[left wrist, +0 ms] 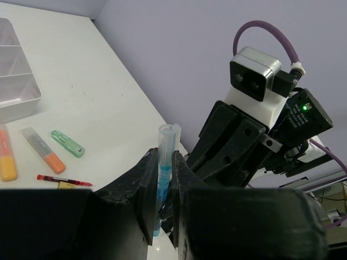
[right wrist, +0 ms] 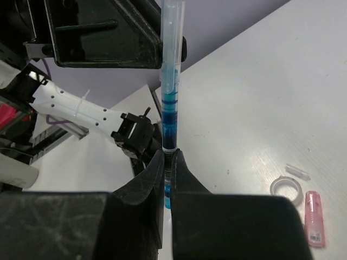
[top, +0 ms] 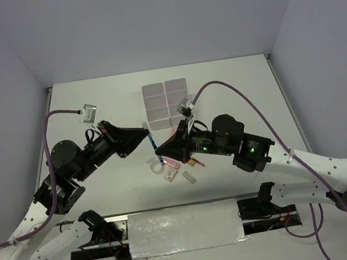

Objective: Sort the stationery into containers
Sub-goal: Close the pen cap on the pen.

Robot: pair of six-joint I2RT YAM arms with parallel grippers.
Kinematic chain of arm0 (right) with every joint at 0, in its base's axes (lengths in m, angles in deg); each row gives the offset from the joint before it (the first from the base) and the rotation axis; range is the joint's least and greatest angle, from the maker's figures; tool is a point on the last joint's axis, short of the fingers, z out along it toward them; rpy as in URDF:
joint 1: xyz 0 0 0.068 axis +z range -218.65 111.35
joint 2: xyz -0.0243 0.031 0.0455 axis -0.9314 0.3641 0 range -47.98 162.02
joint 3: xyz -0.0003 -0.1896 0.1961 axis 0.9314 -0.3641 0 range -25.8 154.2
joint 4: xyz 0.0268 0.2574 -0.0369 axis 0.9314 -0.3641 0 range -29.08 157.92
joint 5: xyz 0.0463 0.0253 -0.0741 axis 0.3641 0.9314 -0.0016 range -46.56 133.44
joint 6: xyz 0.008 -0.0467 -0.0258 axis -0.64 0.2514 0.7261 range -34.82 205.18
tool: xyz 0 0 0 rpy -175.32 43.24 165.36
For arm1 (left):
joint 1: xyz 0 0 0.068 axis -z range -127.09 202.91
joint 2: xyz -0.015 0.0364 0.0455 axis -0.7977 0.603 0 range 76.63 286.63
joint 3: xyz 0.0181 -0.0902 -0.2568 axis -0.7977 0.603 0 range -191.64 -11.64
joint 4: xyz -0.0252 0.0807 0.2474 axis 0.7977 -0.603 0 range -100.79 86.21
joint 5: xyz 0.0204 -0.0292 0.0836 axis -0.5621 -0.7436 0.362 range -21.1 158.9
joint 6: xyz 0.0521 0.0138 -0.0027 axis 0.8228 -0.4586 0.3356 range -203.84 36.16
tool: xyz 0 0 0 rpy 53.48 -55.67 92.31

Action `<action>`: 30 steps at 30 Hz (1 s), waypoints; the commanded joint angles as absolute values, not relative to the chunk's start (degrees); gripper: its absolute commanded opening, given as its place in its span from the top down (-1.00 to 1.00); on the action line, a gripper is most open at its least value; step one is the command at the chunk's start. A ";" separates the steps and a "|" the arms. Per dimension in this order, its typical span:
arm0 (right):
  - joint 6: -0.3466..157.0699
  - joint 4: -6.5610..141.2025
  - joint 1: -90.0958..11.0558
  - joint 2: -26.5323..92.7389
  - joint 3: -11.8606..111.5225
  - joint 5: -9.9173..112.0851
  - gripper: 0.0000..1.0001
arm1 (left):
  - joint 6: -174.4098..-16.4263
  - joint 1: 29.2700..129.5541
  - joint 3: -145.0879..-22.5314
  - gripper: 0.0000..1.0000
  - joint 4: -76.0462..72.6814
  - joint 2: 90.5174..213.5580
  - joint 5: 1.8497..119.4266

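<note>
We see one blue pen (top: 151,138) held off the table (top: 93,109) between the two arms, just in front of the near end of the containers (top: 166,99), a white block of square open boxes. It is a thin pen with a clear barrel. In the right wrist view a darker blue band shows inside its middle, and the upper part is a pale, see-through cap with a clip down one side. The left gripper (left wrist: 164,181) is closed on the pen, its black fingers (left wrist: 145,187) pressing the barrel from either side, with the capped end standing above them. The right gripper (right wrist: 168,165) is clamped on the opposite end, so that only a sliver of blue shows between its fingers. Both claws thus grip the same pen, one at each end. On the table lie a clear tape ring (right wrist: 286,187) and a pink eraser (right wrist: 314,219), near each other. The left wrist view shows a green highlighter (left wrist: 68,143), an orange-tipped highlighter (left wrist: 43,150), an orange highlighter (left wrist: 6,160) and a thin red pen (left wrist: 64,179), lying apart from one another near the containers.
</note>
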State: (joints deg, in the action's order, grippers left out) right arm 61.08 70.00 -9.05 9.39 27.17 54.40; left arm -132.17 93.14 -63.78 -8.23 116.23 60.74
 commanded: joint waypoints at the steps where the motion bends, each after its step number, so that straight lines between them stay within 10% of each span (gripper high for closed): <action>1: 61.98 77.75 -9.67 6.96 27.47 51.96 1.00 | -132.62 93.43 -63.15 1.00 -8.97 115.66 57.29; 30: 61.70 96.39 -11.78 4.41 22.36 55.04 1.00 | -132.79 93.43 -56.99 1.00 -4.66 116.45 54.48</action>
